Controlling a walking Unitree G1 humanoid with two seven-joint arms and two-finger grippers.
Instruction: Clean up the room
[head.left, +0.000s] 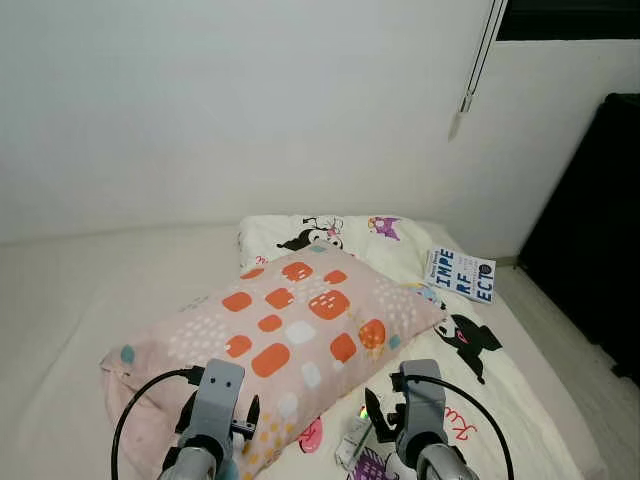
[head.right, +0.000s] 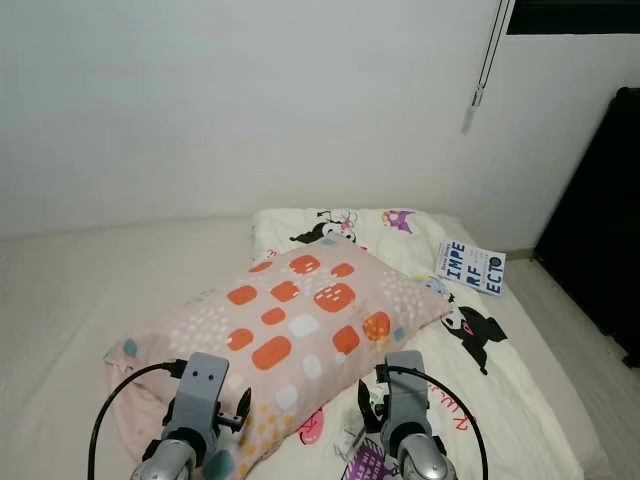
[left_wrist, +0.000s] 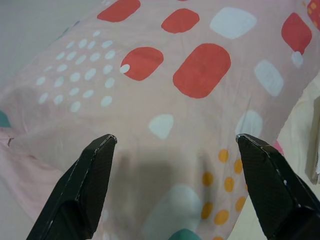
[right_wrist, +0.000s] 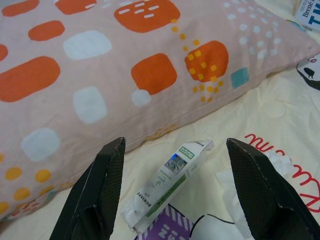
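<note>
A pink pillow (head.left: 280, 335) with orange and white patches lies across the cream bed (head.left: 60, 330). My left gripper (left_wrist: 175, 195) hovers open just above the pillow's near end. My right gripper (right_wrist: 172, 197) hangs open over a white and green tube (right_wrist: 167, 182) lying on the cartoon-printed blanket (head.left: 500, 390) beside the pillow. A crumpled white tissue (right_wrist: 240, 185) and a purple striped wrapper (right_wrist: 162, 230) lie close to the tube. A blue and white book (head.left: 460, 274) rests at the blanket's far right.
The cartoon-printed blanket extends towards the white wall behind the pink pillow. A dark cabinet (head.left: 590, 240) stands to the right of the bed. A blind cord (head.left: 470, 90) hangs down the wall.
</note>
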